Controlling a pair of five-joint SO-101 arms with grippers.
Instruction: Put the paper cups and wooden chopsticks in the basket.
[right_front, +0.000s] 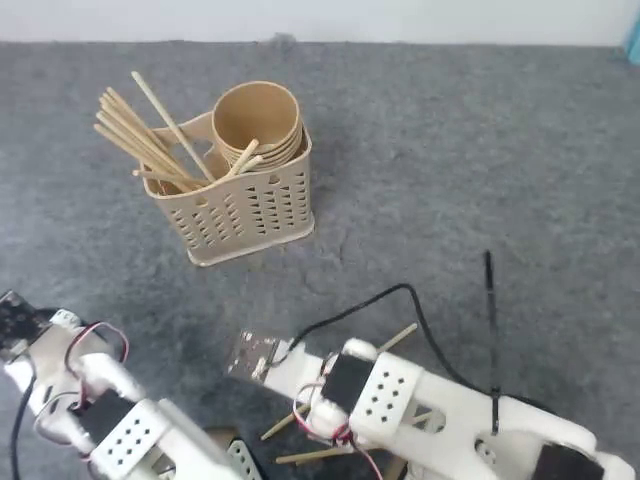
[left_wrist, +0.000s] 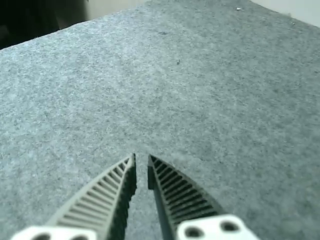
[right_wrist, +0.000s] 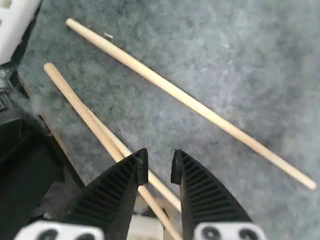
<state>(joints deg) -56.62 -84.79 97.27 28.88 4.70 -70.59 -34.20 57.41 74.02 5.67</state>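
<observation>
A beige slotted basket (right_front: 245, 212) stands at the back left of the grey carpet. Stacked paper cups (right_front: 258, 120) and several wooden chopsticks (right_front: 150, 140) sit in it. More loose chopsticks (right_front: 283, 421) poke out from under the right arm (right_front: 400, 400) at the front. My right gripper (right_wrist: 159, 160) hovers just above them, slightly open with nothing between its fingers. One chopstick (right_wrist: 190, 100) lies beyond the tips and two others (right_wrist: 85, 112) run under one finger (right_wrist: 117, 185). My left gripper (left_wrist: 142, 159) is shut over bare carpet at the front left.
A black cable (right_front: 455, 350) loops over the carpet beside the right arm. The left arm (right_front: 100, 420) occupies the front left corner. Open grey carpet (right_front: 450, 170) lies between the arms and the basket and to its right.
</observation>
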